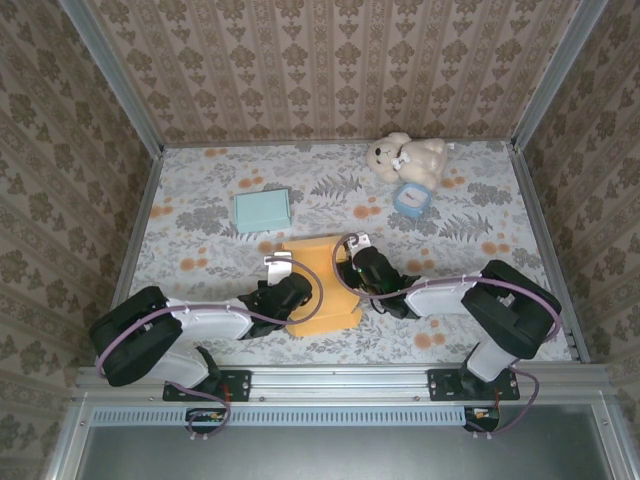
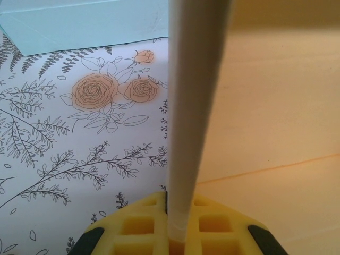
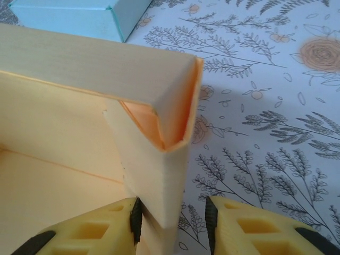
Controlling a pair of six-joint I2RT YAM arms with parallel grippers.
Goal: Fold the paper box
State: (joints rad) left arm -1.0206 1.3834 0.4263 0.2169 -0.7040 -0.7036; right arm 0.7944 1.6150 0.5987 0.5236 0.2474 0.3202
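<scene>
Now the paper box (image 1: pixel 322 285) sits in the middle of the table (image 1: pixel 200 250), between the two arms, with its side walls raised; by my reading the job is only partly done. The left end effector (image 2: pixel 179 226) is clamped shut on the thin upright left wall (image 2: pixel 196 106), pinching its edge between the yellow pads (image 2: pixel 138 234). The right end effector (image 3: pixel 172 218) straddles the right wall (image 3: pixel 154 180) at the folded corner with its jaws part open. One side touches the card and the other stands clear, so there's no grip there. The step in hand looks like forming that right corner, where a tucked flap (image 3: pixel 143 119) shows inside. The next move calls for closing on that wall and pressing it over the flap while the left side steadies the box. That needs a gentle touch, since thin card creases easily.
</scene>
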